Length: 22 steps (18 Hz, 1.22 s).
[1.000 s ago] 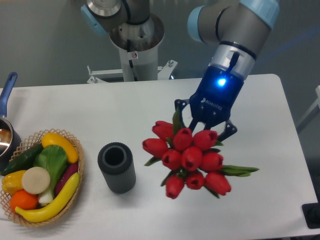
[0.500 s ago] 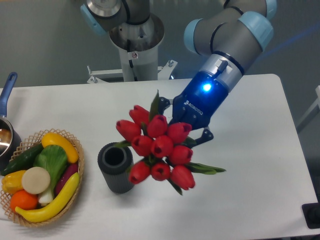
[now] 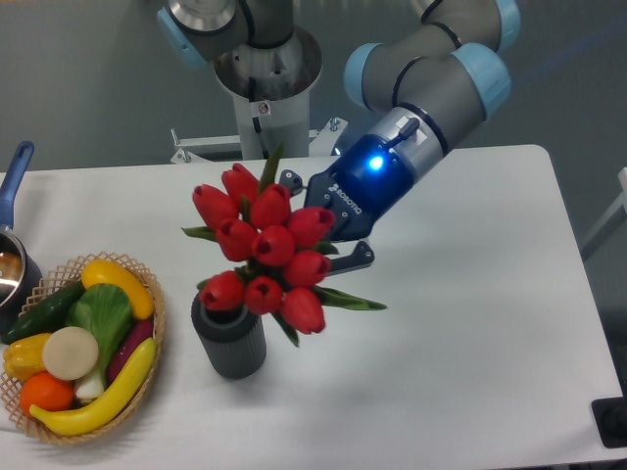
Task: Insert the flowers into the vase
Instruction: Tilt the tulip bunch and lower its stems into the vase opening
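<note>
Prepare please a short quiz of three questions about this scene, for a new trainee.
1. True or false: the flowers lie flat on the table.
2. What hides the opening of the vase in this view?
A. the wicker basket
B. the red blooms
C. the pot handle
3. Fill in: the gripper reaches the bunch from the ____ side of the picture.

Key
1. False; the bunch is in the air, over the vase.
2. B.
3. Right; its fingertips are behind the blooms, so the grip itself cannot be seen.
</note>
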Motion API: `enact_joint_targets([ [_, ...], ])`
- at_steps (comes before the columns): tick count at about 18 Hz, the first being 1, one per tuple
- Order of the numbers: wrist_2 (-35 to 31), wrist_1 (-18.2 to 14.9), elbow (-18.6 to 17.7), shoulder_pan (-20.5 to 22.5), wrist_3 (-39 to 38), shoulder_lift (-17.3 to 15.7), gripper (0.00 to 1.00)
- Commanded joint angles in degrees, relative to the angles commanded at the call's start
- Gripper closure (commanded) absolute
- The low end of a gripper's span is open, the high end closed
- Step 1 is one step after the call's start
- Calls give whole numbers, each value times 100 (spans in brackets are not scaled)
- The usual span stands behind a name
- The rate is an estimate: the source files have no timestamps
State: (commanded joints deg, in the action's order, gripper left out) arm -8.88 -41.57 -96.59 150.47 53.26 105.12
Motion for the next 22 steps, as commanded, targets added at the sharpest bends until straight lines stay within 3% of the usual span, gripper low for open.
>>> enact_joint_targets([
  [3, 166, 0, -9, -131, 421, 9, 84],
  [6, 370, 0, -166, -185, 501, 9, 84],
  [10, 422, 0, -430, -307, 1186, 9, 84],
  [18, 493, 0, -518, -387, 1265, 52, 84],
  [22, 493, 0, -773, -396, 1730, 166, 83],
])
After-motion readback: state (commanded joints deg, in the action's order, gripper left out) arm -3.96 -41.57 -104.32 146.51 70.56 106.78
